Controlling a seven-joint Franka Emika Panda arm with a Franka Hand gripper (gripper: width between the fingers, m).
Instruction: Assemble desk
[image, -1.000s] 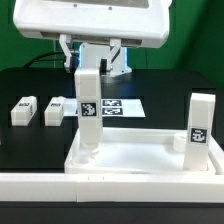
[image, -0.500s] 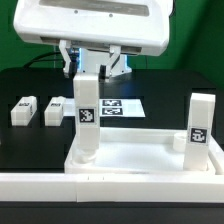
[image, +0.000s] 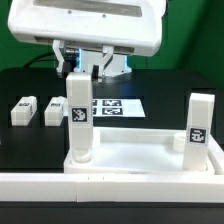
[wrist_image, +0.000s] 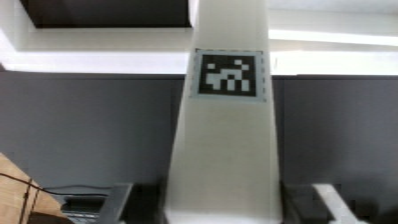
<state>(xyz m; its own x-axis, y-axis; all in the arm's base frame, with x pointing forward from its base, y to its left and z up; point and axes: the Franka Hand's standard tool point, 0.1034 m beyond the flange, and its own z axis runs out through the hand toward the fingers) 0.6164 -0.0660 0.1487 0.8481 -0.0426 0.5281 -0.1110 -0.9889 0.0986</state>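
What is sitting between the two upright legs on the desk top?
A round white socket: the exterior view shows it on the desk top between the gripped leg and the other leg.

The tool (image: 80, 66) and its leg (image: 78, 115) farther toward the exterior view's left.

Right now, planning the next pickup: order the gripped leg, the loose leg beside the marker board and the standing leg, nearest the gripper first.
1. Gripped leg, in the gripper.
2. Loose leg, lying on the exterior view's left.
3. Standing leg, far on the exterior view's right.
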